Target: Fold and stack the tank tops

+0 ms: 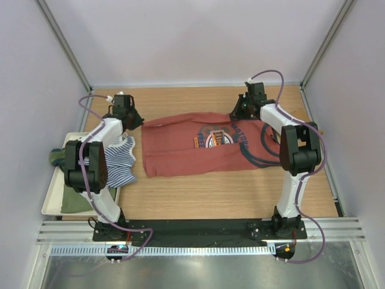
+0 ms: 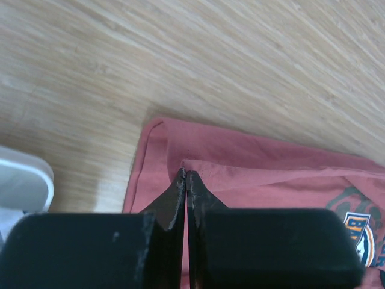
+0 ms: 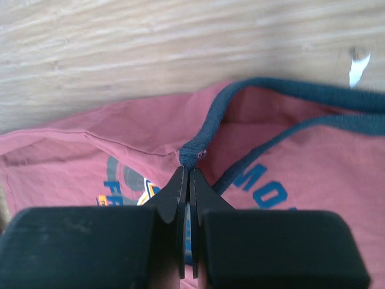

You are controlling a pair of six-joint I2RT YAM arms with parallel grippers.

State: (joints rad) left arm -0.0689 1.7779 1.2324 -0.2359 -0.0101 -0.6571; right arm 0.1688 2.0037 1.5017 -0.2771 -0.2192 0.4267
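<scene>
Left claw (image 2: 185,177) had its two black fingers pressed together, the tips pinching a fold of cloth at the far left corner of the rust-red tank top (image 1: 180,147). A flat border of the same cloth lay beyond the tips on the bare wood. Right claw (image 3: 189,174) was likewise closed, clamped on the navy trim (image 3: 207,129) at the top's far right corner, where the dark band rose into a small peak just above the fingertips.

The top lay crosswise on the table (image 1: 210,192) between the two arms, with the round chest graphic (image 1: 215,138) facing up right of its middle and blue lettering showing beside the right fingers. The right arm (image 1: 298,147) reached over the top's right end and hid part of the trim there.

To the left, a navy-white striped tank top (image 1: 123,158) lay crumpled, just beside the red top's left edge and partly over the rim of a white tray (image 1: 50,208). The left arm (image 1: 90,162) crossed above both, covering much of the striped cloth and the tray's middle. An olive green tank top (image 1: 73,201) lay in the near part of the tray. A darker green bunch of cloth (image 1: 57,158) hung over the tray's left rim; whether it belonged to the olive top could not be told. One rounded corner of the tray showed at the left edge of the left wrist view. A small white speck (image 3: 359,69) sat on the wood beyond the trim.
</scene>
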